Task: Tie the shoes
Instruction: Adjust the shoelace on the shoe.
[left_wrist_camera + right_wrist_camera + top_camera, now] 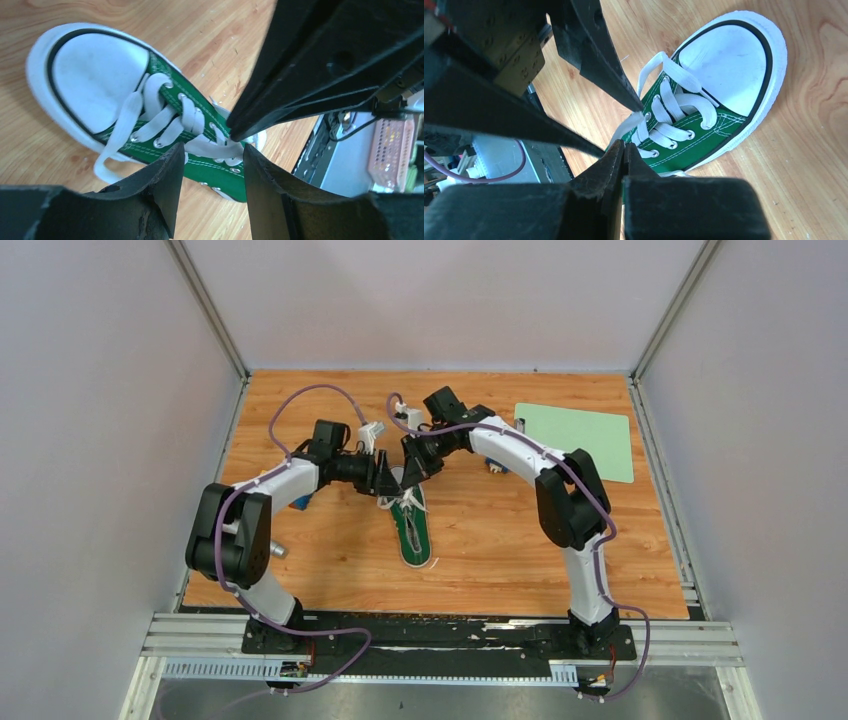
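Table (520, 550): wood.
Shoe (413, 532): green, mid-table, long axis near–far, eyelet end under both grippers.
L gripper (212, 156): spread, straddling lace strand just below tips.
R gripper (623, 148): pressed together alongside; lace pinch unclear.
Laces (165, 122): white, no bow.

1 green sneaker (413, 535). 2 robot arms: left arm (285, 480), right arm (515, 448). 2 grippers: left gripper (214, 150), right gripper (623, 147). 1 pale green mat (578, 440). 1 wooden table (500, 560).
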Robot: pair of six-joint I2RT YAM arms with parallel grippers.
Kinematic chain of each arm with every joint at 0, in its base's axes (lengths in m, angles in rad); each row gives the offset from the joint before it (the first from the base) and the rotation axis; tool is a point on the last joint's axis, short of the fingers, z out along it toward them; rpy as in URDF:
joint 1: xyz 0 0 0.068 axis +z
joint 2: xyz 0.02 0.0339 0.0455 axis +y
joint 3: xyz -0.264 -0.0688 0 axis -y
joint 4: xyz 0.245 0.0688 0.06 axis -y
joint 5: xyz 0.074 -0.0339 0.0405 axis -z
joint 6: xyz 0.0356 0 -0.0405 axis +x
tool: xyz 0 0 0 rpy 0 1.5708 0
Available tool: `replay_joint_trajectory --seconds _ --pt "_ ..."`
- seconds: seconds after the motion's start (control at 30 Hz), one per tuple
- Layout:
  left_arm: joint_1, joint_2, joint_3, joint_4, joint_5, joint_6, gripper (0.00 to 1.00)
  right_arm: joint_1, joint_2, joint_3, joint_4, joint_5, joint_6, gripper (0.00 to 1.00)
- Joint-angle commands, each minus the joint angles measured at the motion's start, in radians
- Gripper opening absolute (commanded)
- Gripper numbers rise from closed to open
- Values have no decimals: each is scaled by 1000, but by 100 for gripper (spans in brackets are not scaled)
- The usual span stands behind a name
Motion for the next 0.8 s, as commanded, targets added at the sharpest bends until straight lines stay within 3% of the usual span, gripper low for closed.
replay_joint_trajectory --seconds 0.0,0.17,0.27,0.37,0.43,0.53,0.77 --pt "-38 2 75 -61 16 138 54 -13 2 40 43 -42 44 0" --pt "-28 -127 126 -242 -272 249 55 -23 -3 21 49 -66 84 0" --pt "-16 -312 52 -182 -412 284 57 -35 -4 1 60 -85 131 0" --pt "-20 -371 5 -143 -321 290 53 -49 1 -13 68 -88 156 0" --pt "-50 -305 21 -204 -192 290 47 -58 7 -16 74 -99 170 0" --pt "-101 -208 34 -240 -132 256 44 -67 18 -15 82 -117 187 0" --pt "-170 -85 69 -132 -201 213 45 -71 9 -38 94 -143 212 1"
